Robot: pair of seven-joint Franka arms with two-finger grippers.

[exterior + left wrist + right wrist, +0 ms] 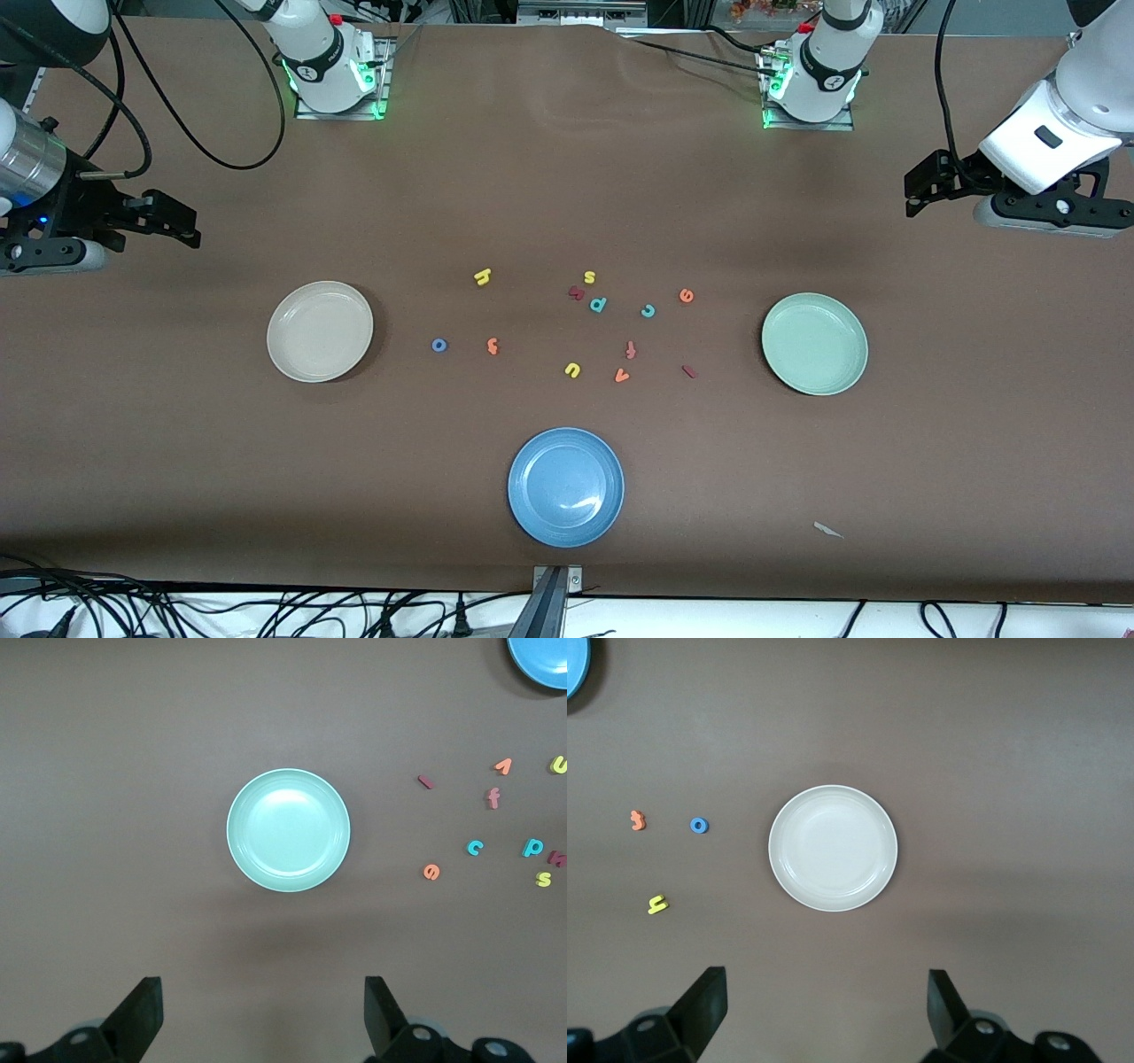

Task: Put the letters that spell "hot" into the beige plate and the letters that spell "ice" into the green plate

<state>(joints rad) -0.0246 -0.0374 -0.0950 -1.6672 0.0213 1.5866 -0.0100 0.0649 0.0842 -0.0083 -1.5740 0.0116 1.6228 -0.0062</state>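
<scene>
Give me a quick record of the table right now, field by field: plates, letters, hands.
beige plate: empty, toward the right arm's end
green plate: empty, toward the left arm's end
blue plate: empty, nearest the front camera
hot letters: h, o, t on the table
ice letters: i, c, e on the table
left hand: open, above the table near the green plate
right hand: open, above the table near the beige plate

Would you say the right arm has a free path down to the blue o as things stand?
Probably yes. The right gripper hangs open above the table at its own end, and the blue o lies alone on bare table beside the beige plate, apart from the orange t.
</scene>
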